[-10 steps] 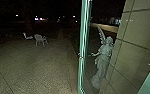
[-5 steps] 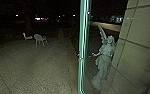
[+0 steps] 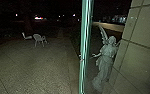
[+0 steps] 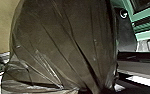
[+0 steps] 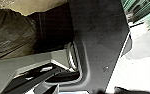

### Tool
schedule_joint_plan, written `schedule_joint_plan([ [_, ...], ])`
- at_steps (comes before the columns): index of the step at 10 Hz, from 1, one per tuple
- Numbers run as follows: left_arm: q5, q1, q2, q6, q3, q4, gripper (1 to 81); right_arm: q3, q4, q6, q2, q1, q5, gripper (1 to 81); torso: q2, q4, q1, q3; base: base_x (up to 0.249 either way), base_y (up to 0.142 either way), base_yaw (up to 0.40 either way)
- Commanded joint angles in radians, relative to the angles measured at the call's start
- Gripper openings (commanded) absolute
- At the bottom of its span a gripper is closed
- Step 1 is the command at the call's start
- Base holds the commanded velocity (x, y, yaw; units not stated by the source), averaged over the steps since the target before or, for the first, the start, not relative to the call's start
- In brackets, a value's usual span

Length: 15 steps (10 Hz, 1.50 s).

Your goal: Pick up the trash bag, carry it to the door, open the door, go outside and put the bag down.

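Trash bag (image 4: 63, 45): cut off by the left wrist view's edges, contents hidden. Green door upright (image 3: 85, 50): cropped above and below in the head view. Tiled wall (image 3: 142, 45): cropped at right. Statue (image 3: 106, 56): details blurred (base lost in gloom). Distant lights (image 3: 38, 18): too small to identify. Pale chairs (image 3: 38, 38): outlines blurred.

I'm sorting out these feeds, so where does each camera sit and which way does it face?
Head: high up, looking forward and down at a grey paved yard, white chairs, a green upright frame and a grey winged statue.
Left wrist: on the left arm, facing a dark, wrinkled plastic bag, with the robot's flat black plate beyond.
Right wrist: on the right arm, facing the plate and part of the bag.
Shared: both wrist views show bag and plate.
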Motion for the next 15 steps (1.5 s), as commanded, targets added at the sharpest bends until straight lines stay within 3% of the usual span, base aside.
schedule_joint_plan([
  [1,0.072,-0.034,-0.002,0.004,0.008,-0.002,1.0,0.004,-0.004,-0.002,-0.002,0.036,-0.042,81.1,0.0,0.0,0.0,0.0,0.094,0.0,0.0],
  [10,0.072,-0.036,-0.001,0.004,0.009,-0.002,1.0,0.004,-0.004,-0.002,-0.003,0.035,-0.044,81.1,0.0,0.0,0.0,0.0,0.092,0.0,0.0],
  [15,0.072,-0.034,-0.001,0.004,0.008,-0.002,1.0,0.003,-0.004,-0.002,-0.002,0.033,-0.042,81.1,0.0,0.0,0.001,0.0,0.081,0.069,0.0],
])
